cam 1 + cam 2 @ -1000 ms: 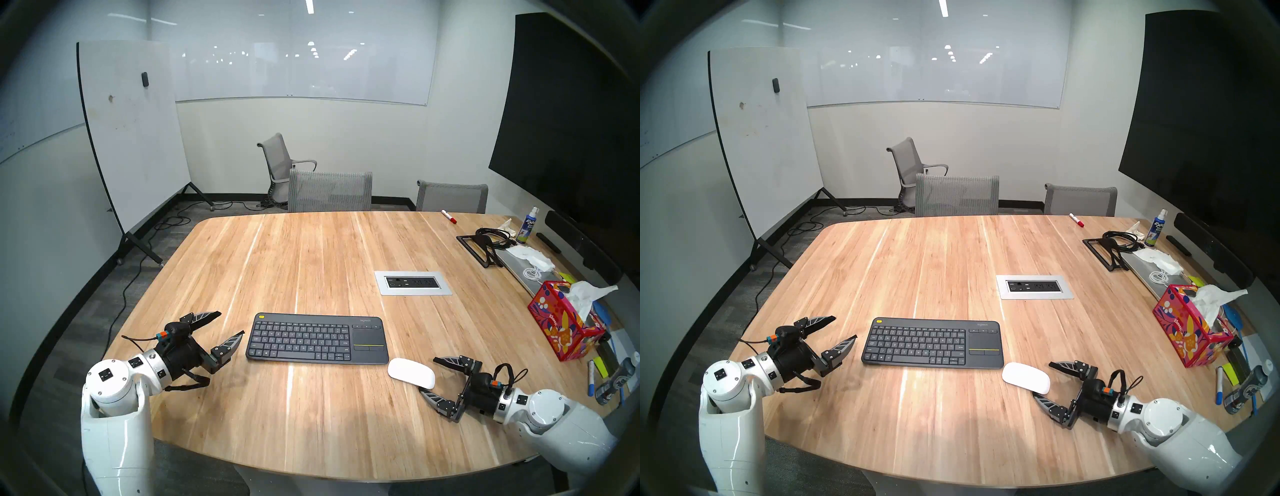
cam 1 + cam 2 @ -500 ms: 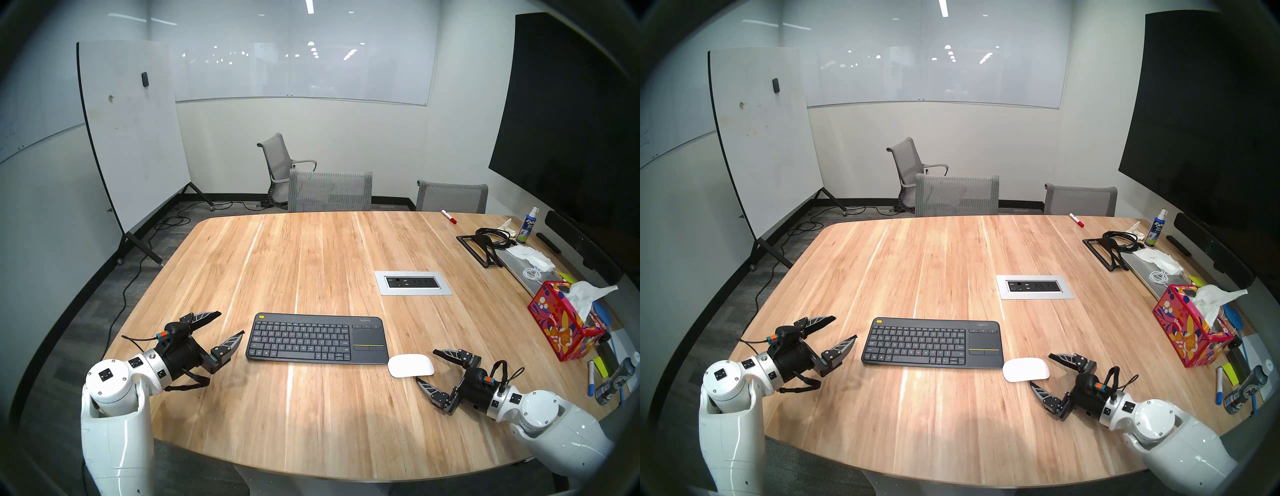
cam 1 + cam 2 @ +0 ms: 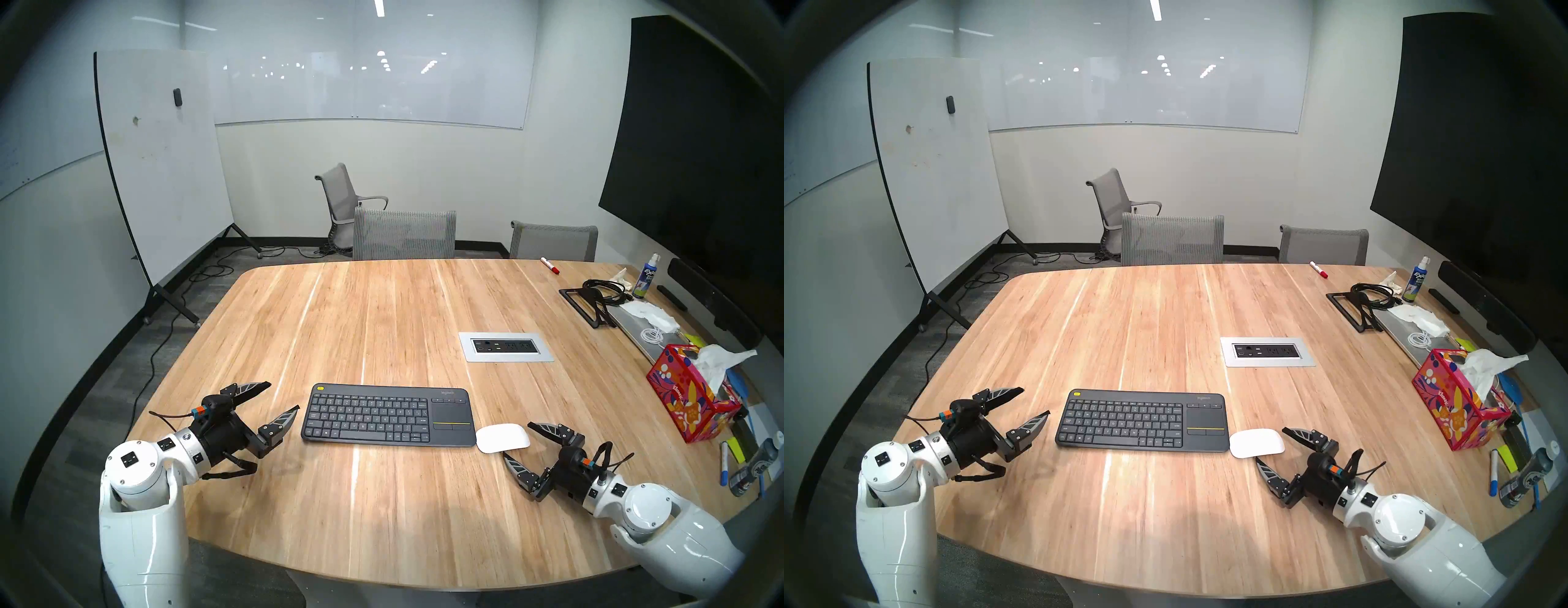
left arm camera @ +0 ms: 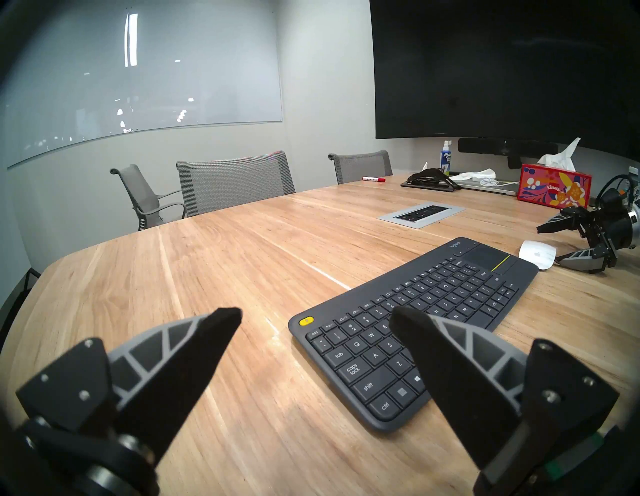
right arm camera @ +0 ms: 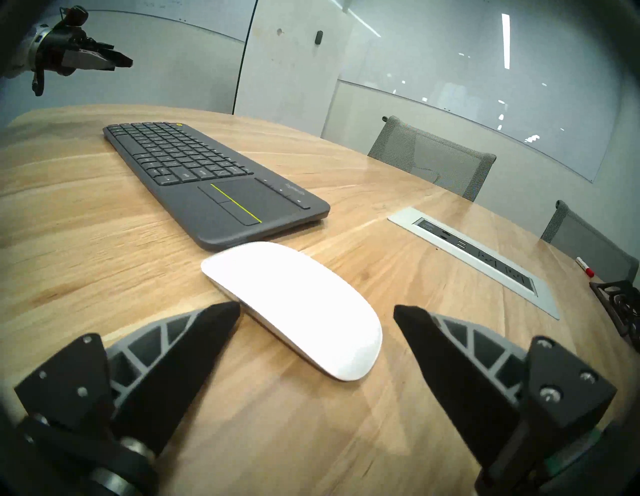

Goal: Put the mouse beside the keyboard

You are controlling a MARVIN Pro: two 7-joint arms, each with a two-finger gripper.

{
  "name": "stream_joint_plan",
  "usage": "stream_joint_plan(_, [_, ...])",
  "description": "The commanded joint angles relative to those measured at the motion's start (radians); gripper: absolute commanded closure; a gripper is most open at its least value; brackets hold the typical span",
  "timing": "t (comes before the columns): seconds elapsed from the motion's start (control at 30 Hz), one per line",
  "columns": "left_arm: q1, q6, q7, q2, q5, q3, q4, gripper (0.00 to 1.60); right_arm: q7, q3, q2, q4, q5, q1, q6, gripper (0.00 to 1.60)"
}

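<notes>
Now our right gripper (image 3: 515, 439) sits just right of the keyboard (image 3: 388, 415), its jaws spread wide around the mouse's (image 3: 502, 438) far end and gripping nothing; one fingertip (image 5: 225, 313) looks to touch the mouse's edge. Flat on the table (image 3: 382, 310), the mouse lies just off the keyboard's touchpad end. Left of the keyboard, our left gripper (image 3: 280, 397) hangs wide open and empty.
</notes>
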Motion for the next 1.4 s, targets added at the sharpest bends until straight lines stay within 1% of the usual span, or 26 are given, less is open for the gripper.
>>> stream_joint_plan(0.0, [0.002, 0.001, 0.002, -0.001, 0.000, -0.002, -0.022, 0.00, -0.019, 0.007, 0.001, 0.004, 0.000, -0.016, 0.028, 0.00])
stream_joint_plan(0.17, [0.002, 0.001, 0.001, -0.001, 0.000, -0.002, -0.022, 0.00, -0.048, 0.017, 0.002, -0.006, -0.010, -0.034, 0.036, 0.00])
stream_joint_plan(0.47, [0.002, 0.001, 0.001, -0.001, 0.000, -0.002, -0.022, 0.00, -0.061, 0.036, 0.005, 0.005, -0.009, -0.046, 0.038, 0.00])
stream_joint_plan(0.67, [0.002, 0.001, 0.001, -0.001, 0.000, -0.002, -0.022, 0.00, -0.090, 0.043, -0.006, -0.003, -0.016, -0.054, 0.059, 0.00])
stream_joint_plan(0.83, [0.001, 0.001, 0.001, -0.001, 0.000, -0.002, -0.022, 0.00, -0.116, 0.030, -0.028, 0.008, -0.029, -0.037, 0.069, 0.00])
stream_joint_plan(0.87, [0.001, 0.001, 0.001, -0.001, 0.000, -0.002, -0.022, 0.00, -0.116, 0.029, -0.033, 0.009, -0.021, -0.034, 0.072, 0.00])
stream_joint_plan(0.93, [0.001, 0.001, 0.001, -0.001, 0.000, -0.002, -0.022, 0.00, -0.136, 0.024, -0.046, 0.008, -0.030, -0.023, 0.082, 0.00])
stream_joint_plan(0.97, [0.001, 0.001, 0.001, -0.001, 0.000, -0.002, -0.021, 0.00, -0.140, 0.024, -0.055, 0.008, -0.015, -0.017, 0.094, 0.00])
stream_joint_plan(1.0, [0.001, 0.001, 0.001, -0.001, 0.000, -0.002, -0.022, 0.00, -0.149, 0.020, -0.060, 0.009, -0.025, -0.008, 0.097, 0.00])
stream_joint_plan(1.17, [0.001, 0.001, 0.001, -0.001, 0.000, -0.002, -0.022, 0.00, -0.156, 0.001, -0.073, 0.013, -0.027, 0.036, 0.118, 0.00])
stream_joint_plan(1.37, [0.001, 0.001, 0.001, -0.001, 0.000, -0.003, -0.022, 0.00, -0.169, -0.025, -0.087, 0.011, -0.044, 0.061, 0.132, 0.00])
